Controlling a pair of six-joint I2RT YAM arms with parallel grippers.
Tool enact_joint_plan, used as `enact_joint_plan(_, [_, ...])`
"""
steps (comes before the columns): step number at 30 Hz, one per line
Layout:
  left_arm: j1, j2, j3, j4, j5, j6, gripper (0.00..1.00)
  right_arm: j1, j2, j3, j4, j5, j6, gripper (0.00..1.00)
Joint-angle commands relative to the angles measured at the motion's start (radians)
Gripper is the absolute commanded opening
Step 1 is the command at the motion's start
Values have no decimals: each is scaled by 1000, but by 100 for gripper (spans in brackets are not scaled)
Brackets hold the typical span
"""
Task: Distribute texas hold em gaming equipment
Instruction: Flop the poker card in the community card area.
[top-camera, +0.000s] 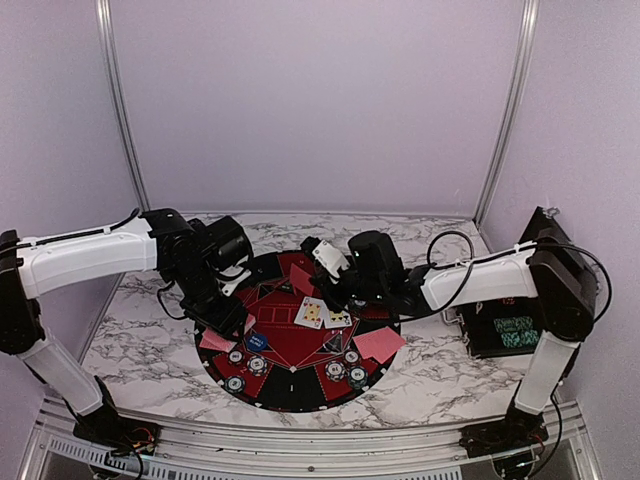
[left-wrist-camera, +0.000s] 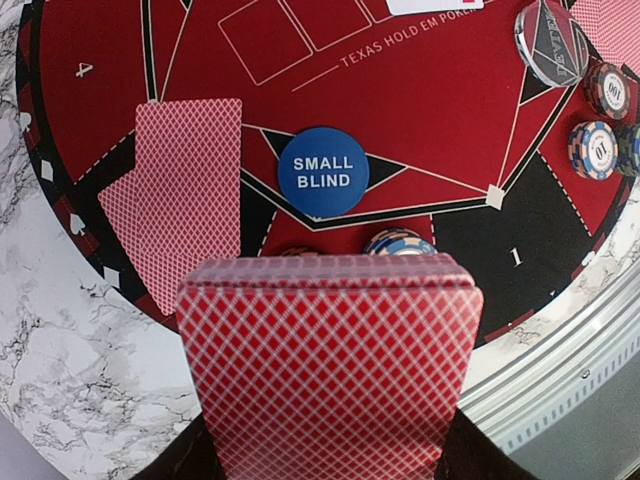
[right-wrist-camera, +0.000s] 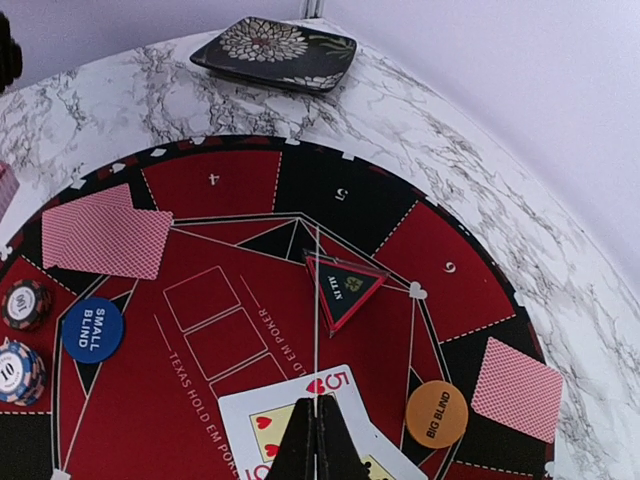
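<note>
Cards (left-wrist-camera: 330, 370) sit clamped in our left gripper (top-camera: 228, 312), ready for dealing, while our right gripper (right-wrist-camera: 318, 440) holds a single card (right-wrist-camera: 270, 425) above the mat (right-wrist-camera: 230, 180).

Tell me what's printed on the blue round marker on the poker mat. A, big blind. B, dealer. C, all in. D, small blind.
D: the blue marker reads SMALL BLIND, while BIG BLIND is on the orange disc and ALL IN is on the triangle.
</note>
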Motion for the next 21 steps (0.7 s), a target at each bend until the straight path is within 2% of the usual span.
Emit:
enact_joint_plan(1, [5,-41,-8,-3,-4,-4,52,20,31,15,48,62,-131,0])
enact_joint_plan(12, [10,-37,-5,0,-1,2,52,57,102,36,53,76,-240,0])
enact_joint_plan(21, [11,-32,-3,-1,2,5,52,104,156,50,68,155,-305,0])
